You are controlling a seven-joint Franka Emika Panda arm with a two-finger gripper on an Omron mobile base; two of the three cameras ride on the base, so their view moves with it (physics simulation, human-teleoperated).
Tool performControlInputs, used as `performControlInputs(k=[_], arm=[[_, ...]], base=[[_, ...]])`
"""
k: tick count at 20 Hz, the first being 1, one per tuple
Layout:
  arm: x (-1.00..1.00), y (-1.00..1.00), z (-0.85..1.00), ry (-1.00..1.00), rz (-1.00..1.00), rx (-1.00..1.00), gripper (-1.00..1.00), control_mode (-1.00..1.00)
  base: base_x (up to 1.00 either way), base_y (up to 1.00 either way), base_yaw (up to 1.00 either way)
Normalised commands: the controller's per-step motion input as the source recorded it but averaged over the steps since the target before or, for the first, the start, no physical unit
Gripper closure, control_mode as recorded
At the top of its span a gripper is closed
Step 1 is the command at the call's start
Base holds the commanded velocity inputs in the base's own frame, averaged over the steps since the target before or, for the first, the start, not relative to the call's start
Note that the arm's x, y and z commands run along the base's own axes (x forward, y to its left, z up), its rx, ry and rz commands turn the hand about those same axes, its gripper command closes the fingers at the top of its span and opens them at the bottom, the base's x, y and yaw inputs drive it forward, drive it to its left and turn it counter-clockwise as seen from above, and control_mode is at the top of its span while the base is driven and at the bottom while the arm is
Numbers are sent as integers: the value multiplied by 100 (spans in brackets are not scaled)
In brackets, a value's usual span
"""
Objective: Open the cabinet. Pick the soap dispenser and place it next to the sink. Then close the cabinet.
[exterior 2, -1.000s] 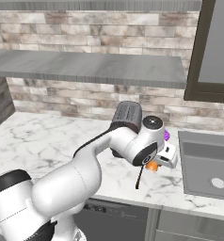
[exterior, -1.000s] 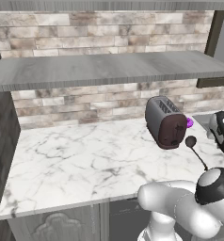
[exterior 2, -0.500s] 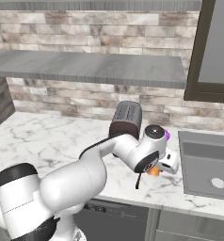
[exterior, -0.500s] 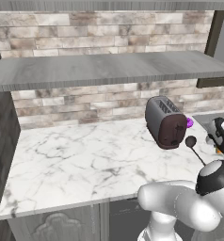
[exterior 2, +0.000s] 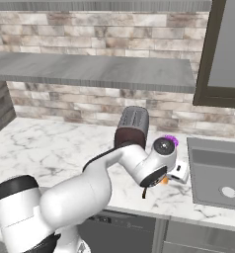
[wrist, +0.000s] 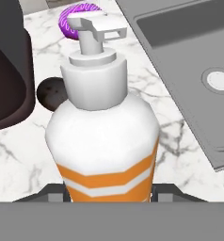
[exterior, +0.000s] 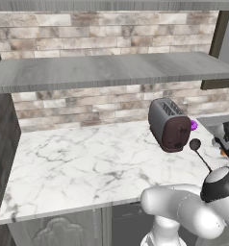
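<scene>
Holding the soap dispenser pinched, the gripper should lower it upright onto the marble at frame centre, left of the sink.

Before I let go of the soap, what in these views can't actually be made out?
- Bottle base: cut off at the bottom of the hand view; whether it touches the countertop is unclear.
- Gripper: in the right base view the arm's wrist hides most of it.
- Purple thing: half hidden behind the toaster in the left base view.
</scene>
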Motion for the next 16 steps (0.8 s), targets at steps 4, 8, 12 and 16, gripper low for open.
performControlInputs(k=[4, 8, 12, 16], arm=[[0, 0, -5, -6, 0, 0, 100, -100], [1, -6, -18, -3, 0, 0, 100, -100], [0, -5, -12, -3, 0, 0, 100, -100], [0, 0, 0, -8, 1, 0, 100, -100]], base=[[0, 0, 0], [0, 0, 0], [0, 0, 0], [0, 0, 0]])
